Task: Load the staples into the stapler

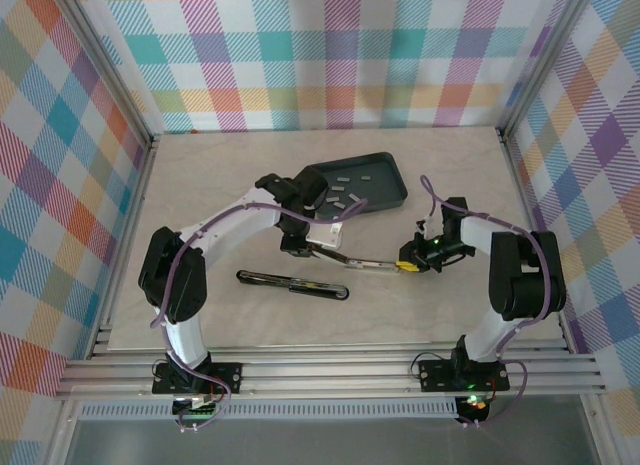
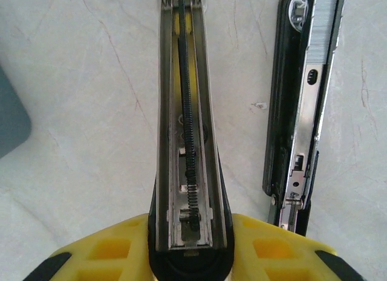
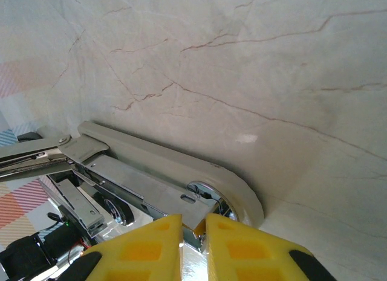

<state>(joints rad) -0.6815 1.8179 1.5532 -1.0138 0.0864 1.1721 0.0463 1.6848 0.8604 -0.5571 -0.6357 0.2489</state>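
The stapler [image 1: 365,259] is held open above the bench [image 1: 220,185], spanning the gap between the two arms at the centre of the scene. The left gripper [image 2: 190,235] has its jaws clenched on the black-tipped end of the stapler's opened top cover. The right gripper [image 3: 193,232] has its jaws clenched on the front end of the metal magazine at the right. In the left wrist view the cover shows the pusher spring along its length and no strip seated in it, so loading is judged not yet done. The staples [image 1: 340,193] lie as several short grey strips in the dark tray [image 1: 375,175] on the far side of the bench, apart from both grippers. A second, black stapler [image 1: 295,283] lies opened on the bench, near of the held one. The pale ribbed band at one end of it may be a staple strip, but this cannot be confirmed. Opening the magazine appears complete. Remaining steps: free one gripper, collect a strip from the tray, seat it in the magazine and close the stapler.
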